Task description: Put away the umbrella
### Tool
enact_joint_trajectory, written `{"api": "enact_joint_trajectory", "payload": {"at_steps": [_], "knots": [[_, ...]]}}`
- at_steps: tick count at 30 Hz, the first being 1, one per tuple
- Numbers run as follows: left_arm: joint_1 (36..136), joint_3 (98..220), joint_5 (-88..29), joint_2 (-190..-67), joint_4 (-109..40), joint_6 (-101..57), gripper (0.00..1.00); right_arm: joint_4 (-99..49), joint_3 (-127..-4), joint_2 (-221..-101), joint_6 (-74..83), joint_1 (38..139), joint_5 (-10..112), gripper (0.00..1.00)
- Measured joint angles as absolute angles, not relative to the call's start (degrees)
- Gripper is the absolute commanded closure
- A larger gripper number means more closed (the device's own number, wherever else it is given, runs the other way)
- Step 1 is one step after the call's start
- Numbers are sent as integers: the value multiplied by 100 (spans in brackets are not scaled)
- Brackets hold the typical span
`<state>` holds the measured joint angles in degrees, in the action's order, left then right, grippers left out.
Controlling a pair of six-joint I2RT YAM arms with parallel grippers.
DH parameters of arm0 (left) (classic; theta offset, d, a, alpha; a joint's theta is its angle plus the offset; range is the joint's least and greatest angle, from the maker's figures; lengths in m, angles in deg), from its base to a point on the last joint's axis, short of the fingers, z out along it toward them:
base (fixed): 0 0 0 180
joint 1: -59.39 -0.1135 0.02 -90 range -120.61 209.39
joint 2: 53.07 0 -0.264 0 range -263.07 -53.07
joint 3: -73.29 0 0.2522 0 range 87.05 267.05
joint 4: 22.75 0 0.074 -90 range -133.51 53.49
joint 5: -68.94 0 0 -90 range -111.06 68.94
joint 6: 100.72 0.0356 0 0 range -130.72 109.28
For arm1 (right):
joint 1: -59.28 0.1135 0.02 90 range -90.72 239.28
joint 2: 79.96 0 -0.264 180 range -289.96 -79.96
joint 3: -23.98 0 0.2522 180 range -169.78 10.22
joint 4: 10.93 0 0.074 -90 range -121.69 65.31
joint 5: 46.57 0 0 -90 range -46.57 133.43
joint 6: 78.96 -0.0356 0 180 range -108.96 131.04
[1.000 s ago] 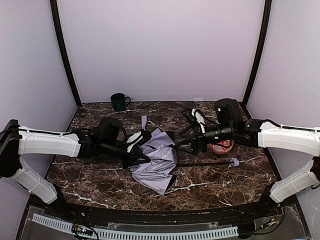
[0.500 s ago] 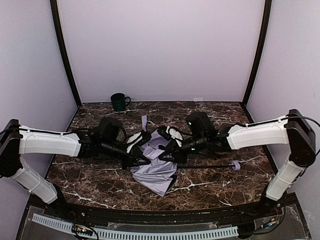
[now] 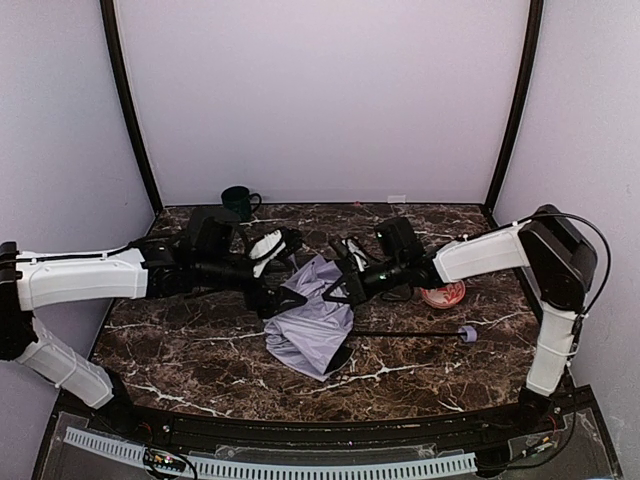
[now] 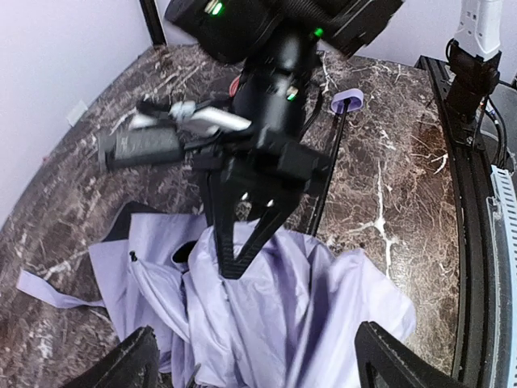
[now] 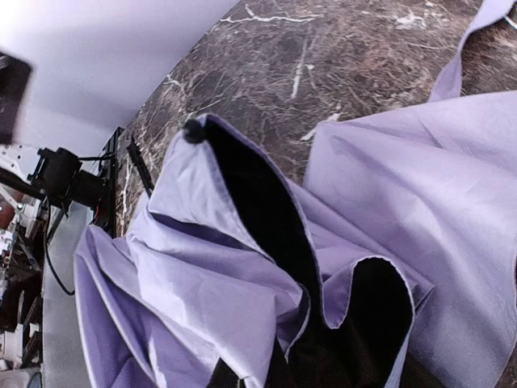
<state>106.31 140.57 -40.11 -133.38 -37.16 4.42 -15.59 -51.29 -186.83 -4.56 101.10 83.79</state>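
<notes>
The umbrella (image 3: pixel 312 328) lies collapsed mid-table, lavender fabric crumpled and black lining showing. Its thin black shaft (image 3: pixel 405 333) runs right to the small lavender handle (image 3: pixel 467 332). My right gripper (image 3: pixel 337 289) is shut on a fold at the fabric's upper edge; in the left wrist view its black fingertips (image 4: pixel 233 260) pinch the cloth (image 4: pixel 291 315). The right wrist view is filled with bunched fabric (image 5: pixel 210 291) and lining (image 5: pixel 266 210). My left gripper (image 3: pixel 283 271) hovers open just left of and above the fabric, touching nothing, its fingertips (image 4: pixel 121 364) wide apart.
A dark green mug (image 3: pixel 238 203) stands at the back left near the wall. A red-patterned bowl (image 3: pixel 442 294) sits right of the right gripper, behind the shaft. A loose lavender strap (image 4: pixel 44 289) trails from the fabric's far side.
The right arm swung left to the fabric and shut on its upper edge. The left gripper let go of the fabric, opened wide and drew up and back.
</notes>
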Motion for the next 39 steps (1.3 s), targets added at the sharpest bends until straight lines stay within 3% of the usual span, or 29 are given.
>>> {"api": "enact_joint_trajectory", "payload": {"at_steps": [7, 12, 14, 15, 16, 20, 30, 32, 39], "knots": [[10880, 14000, -3777, -12989, -3762, 1152, 13, -1594, -6004, -20005, -967, 9848, 8704, 99], [10878, 14096, -3644, -13891, -3777, 1578, 13, -1594, -6157, -20421, -908, 9802, 9104, 95], [10876, 14245, -3574, -14374, -3840, 1722, 18, -1600, -6170, -20436, -853, 9791, 9200, 94], [10876, 14339, -3548, -14591, -3871, 1775, 23, -1627, -6189, -20447, -801, 9789, 9231, 94], [10874, 14419, -3539, -14748, -3884, 1799, 36, -1686, -6222, -20462, -740, 9789, 9249, 93], [10874, 14690, -3579, -15030, -3838, 1760, 99, -1904, -6367, -20547, -469, 9787, 9332, 88], [10646, 14863, -3753, -14986, -3587, 975, 100, -2529, -6246, -20401, 462, 9852, 9880, 75], [10461, 14911, -3679, -15098, -3550, 772, 100, -2586, -6091, -20281, 567, 9878, 9891, 68], [10233, 15055, -3485, -15928, -3524, 426, 100, -2287, -5494, -19889, -126, 9752, 9423, 59]]}}
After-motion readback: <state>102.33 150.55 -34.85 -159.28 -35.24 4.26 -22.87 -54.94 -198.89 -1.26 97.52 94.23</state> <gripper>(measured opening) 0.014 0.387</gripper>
